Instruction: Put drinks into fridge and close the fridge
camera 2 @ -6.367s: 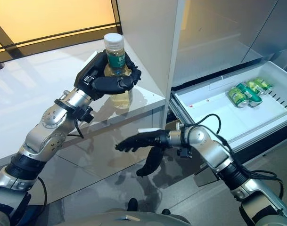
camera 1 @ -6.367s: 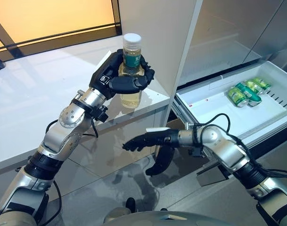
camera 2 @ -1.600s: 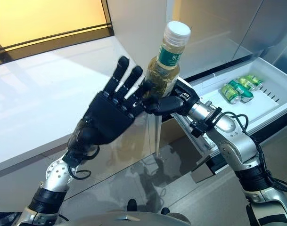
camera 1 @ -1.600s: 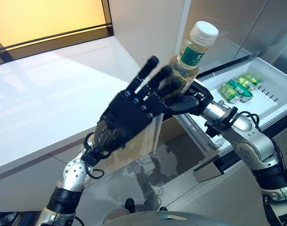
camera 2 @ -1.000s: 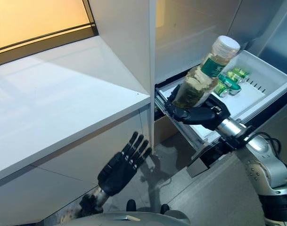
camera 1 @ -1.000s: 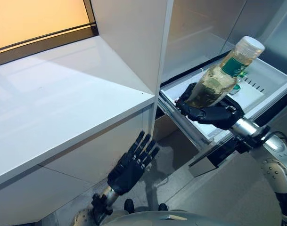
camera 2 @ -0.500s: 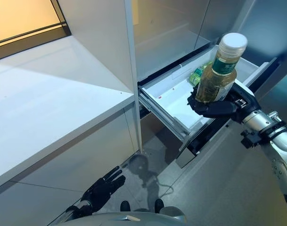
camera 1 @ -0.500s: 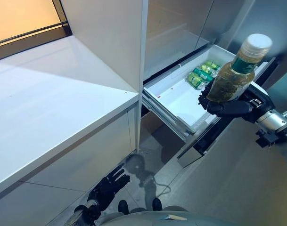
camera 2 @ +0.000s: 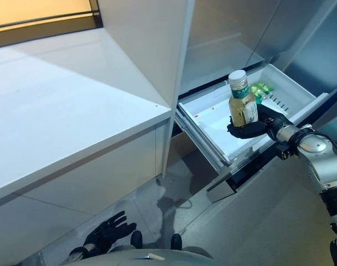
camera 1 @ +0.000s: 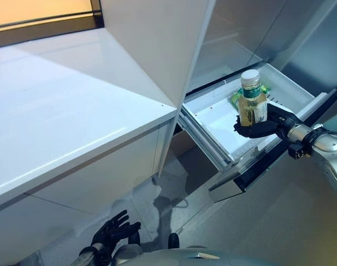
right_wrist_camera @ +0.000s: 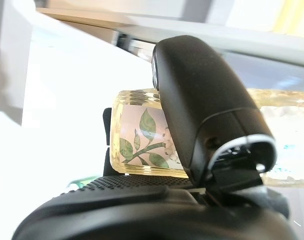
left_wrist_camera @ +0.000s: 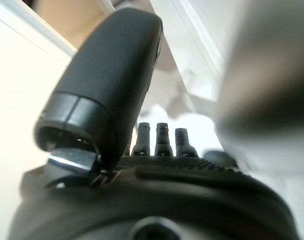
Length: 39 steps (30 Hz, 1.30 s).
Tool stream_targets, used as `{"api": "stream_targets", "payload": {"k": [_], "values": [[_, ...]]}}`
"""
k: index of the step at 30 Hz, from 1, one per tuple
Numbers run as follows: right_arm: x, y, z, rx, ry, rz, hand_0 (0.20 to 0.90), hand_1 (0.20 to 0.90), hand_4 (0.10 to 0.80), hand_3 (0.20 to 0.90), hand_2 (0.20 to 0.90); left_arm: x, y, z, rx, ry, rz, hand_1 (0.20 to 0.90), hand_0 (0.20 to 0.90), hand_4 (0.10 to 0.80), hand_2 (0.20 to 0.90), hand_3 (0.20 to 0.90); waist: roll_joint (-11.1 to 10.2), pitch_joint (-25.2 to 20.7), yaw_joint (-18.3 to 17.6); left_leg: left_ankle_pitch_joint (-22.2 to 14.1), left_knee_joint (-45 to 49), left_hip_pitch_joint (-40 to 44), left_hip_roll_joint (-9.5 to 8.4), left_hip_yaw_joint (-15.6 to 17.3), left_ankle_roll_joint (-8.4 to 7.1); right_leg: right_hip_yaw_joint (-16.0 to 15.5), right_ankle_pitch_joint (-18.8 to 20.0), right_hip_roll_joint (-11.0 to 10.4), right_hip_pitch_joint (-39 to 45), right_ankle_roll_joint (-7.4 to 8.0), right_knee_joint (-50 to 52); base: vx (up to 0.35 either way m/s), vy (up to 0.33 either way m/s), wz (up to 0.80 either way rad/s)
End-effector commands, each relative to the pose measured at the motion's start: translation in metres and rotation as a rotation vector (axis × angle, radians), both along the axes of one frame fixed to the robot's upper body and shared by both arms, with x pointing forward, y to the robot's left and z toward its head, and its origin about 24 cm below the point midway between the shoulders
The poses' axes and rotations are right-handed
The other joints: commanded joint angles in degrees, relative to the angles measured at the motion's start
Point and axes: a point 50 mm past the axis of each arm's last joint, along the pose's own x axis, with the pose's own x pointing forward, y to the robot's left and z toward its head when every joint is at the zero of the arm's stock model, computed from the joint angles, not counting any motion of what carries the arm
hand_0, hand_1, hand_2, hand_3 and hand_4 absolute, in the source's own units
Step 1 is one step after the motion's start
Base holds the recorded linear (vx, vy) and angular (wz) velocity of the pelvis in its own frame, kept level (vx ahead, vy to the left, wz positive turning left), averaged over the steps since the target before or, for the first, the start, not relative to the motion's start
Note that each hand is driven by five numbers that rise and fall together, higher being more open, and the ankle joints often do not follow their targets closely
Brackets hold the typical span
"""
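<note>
Gripping the bottle (camera 1: 252, 104) low around its body, right hand (camera 1: 264, 128) with fingers and thumb curled about the yellowish drink, white cap up, long axis upright or nearly so. Held just above the open fridge drawer (camera 1: 215, 121), over its near-right part, not yet resting on the drawer floor as far as can be judged. Beyond the bottle, toward the drawer's far end, green cans (camera 2: 259, 90) lying on their sides, close to the bottle's line of descent but apart from it. Bare white drawer floor directly beneath and to the left of the hand, so next move likely a short lowering, perhaps with a tilt to lay the bottle down beside the cans. Dark drawer front (camera 1: 268, 164) standing out toward the robot, below the right forearm. Hanging low by the floor, well away from the drawer and left of it, left hand (camera 1: 114, 231), fingers loosely spread, holding nothing. White worktop (camera 1: 63, 105) to the left, out of play.
</note>
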Motion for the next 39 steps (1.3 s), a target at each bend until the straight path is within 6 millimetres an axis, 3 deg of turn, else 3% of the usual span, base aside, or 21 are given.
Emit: {"api": "stream_targets", "payload": {"k": [1,8,20,28,39], "values": [[0.022,-0.005,0.130,-0.010,-0.451,-0.049,0.300,0.300,0.100,0.200,0.300,-0.015,0.015,0.002,0.071,0.049,-0.050,0.900,0.900,0.800,0.900,0.900,-1.4,-0.7,3.3,-4.9,0.7,-0.8,-1.53,-4.0,1.04,-4.6,4.0,0.7,-2.6,4.43,0.2,0.027,-0.065,0.07],[0.037,-0.041,0.124,-0.066,-0.321,-0.289,0.300,0.300,0.100,0.200,0.300,-0.010,0.024,0.008,0.105,0.030,-0.079,0.900,0.900,0.800,0.900,0.900,-1.3,2.5,6.1,-4.0,1.1,-3.3,-1.60,-5.6,0.94,-5.5,4.4,0.7,-3.8,4.08,0.3,0.010,-0.059,0.10],[0.028,-0.086,0.086,-0.093,0.012,-0.525,0.300,0.300,0.100,0.200,0.300,0.004,0.034,0.018,0.115,-0.044,-0.082,0.900,0.900,0.800,0.900,0.900,0.1,8.9,8.6,-2.4,1.4,-7.6,-1.90,-7.7,0.75,-6.7,5.1,0.6,-7.1,3.57,0.9,-0.042,-0.035,0.10],[0.022,-0.095,0.056,-0.120,0.195,-0.546,0.300,0.300,0.100,0.200,0.300,0.022,0.031,0.022,0.128,-0.069,-0.091,0.900,0.900,0.800,0.900,0.900,0.9,11.0,9.6,-1.7,1.5,-9.4,-2.12,-8.2,0.58,-8.2,5.1,0.3,-8.4,3.32,1.2,-0.022,-0.010,0.03],[0.014,-0.102,0.039,-0.222,0.355,-0.572,0.300,0.300,0.100,0.200,0.300,0.034,0.032,0.029,0.122,-0.083,-0.114,0.900,0.900,0.800,0.900,0.900,2.5,11.8,10.7,-1.1,1.7,-10.8,-2.70,-8.8,0.55,-9.6,5.0,-0.3,-9.4,3.30,1.6,-0.007,-0.006,0.04]]}}
